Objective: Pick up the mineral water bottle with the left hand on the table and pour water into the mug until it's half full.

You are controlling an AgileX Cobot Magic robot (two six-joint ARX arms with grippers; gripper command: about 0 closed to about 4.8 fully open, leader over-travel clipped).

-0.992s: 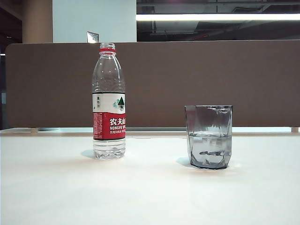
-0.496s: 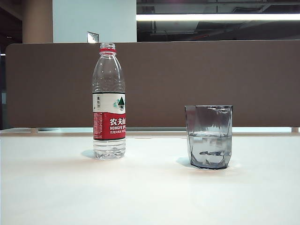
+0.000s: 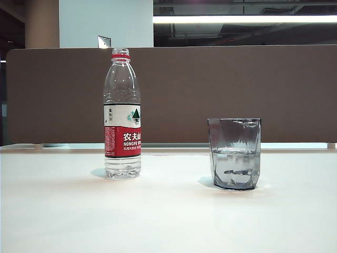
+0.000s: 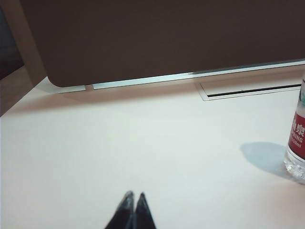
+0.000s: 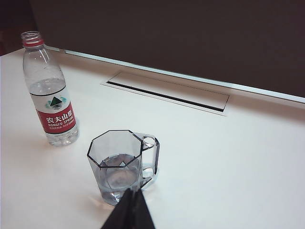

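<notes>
The mineral water bottle (image 3: 122, 116) stands upright and uncapped on the white table (image 3: 158, 221), left of the mug (image 3: 235, 153), a smoky grey faceted glass holding water to about the middle. In the right wrist view the mug (image 5: 121, 164) shows a handle, and the bottle (image 5: 50, 90) stands beyond it. My right gripper (image 5: 132, 192) is shut and empty, well above the height of the mug. My left gripper (image 4: 134, 195) is shut and empty over bare table, well apart from the bottle (image 4: 298, 143) at the frame's edge. Neither gripper shows in the exterior view.
A brown partition (image 3: 210, 89) runs along the table's far edge. A recessed cable slot (image 5: 167, 93) lies in the tabletop behind the bottle and mug, also seen as the slot (image 4: 248, 89) in the left wrist view.
</notes>
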